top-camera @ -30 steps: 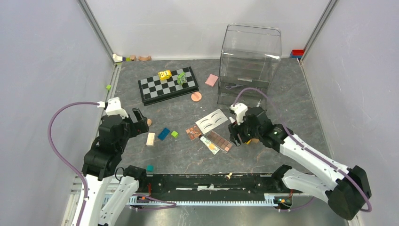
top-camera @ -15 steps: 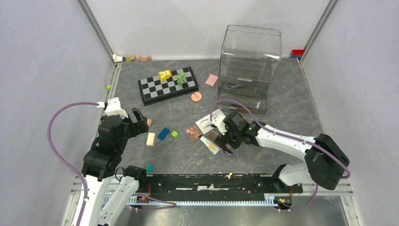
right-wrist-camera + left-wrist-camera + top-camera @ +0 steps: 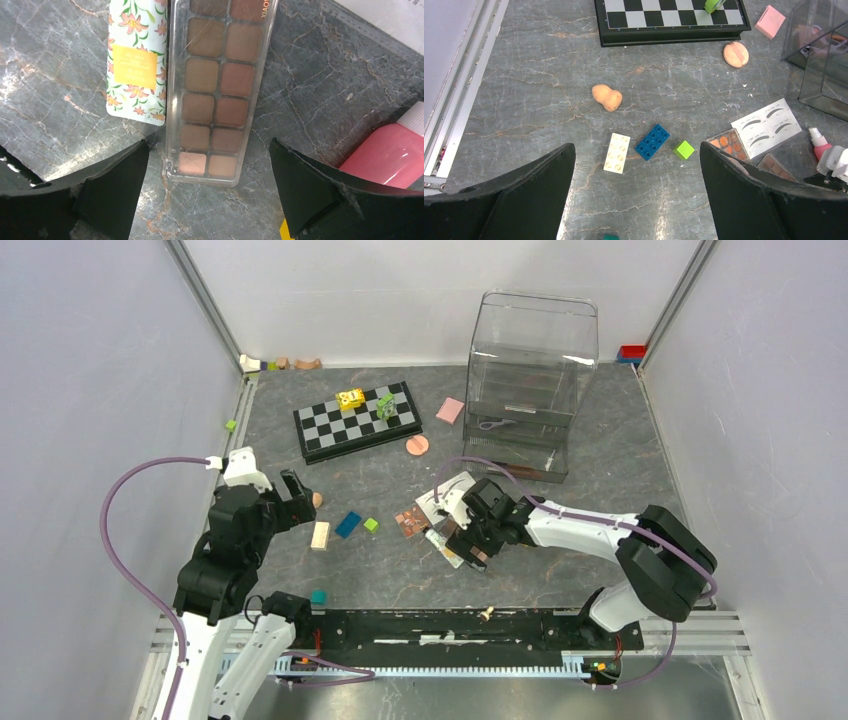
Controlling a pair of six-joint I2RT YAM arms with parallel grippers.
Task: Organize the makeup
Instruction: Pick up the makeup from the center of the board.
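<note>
Both grippers wide, empty. Right gripper [image 3: 207, 170] low, jaws straddling eyeshadow palette [image 3: 217, 85] across its width, probably to pinch it; palette flat mid-table [image 3: 400, 580], toward near edge, just beside floral tube [image 3: 135, 55]. Left gripper [image 3: 636, 167] parked above toy blocks [image 3: 651, 142].

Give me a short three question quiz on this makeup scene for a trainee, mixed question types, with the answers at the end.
1. True or false: the right tool is open over the eyeshadow palette.
2. Multiple choice: the floral tube lies (A) alongside the palette's long edge, (B) stacked on top of the palette, (C) nowhere near it.
3. Short answer: in the right wrist view, what colour is the bottle lying on the other side of the palette from the tube?

Key: 1 true; 2 A; 3 pink.
</note>
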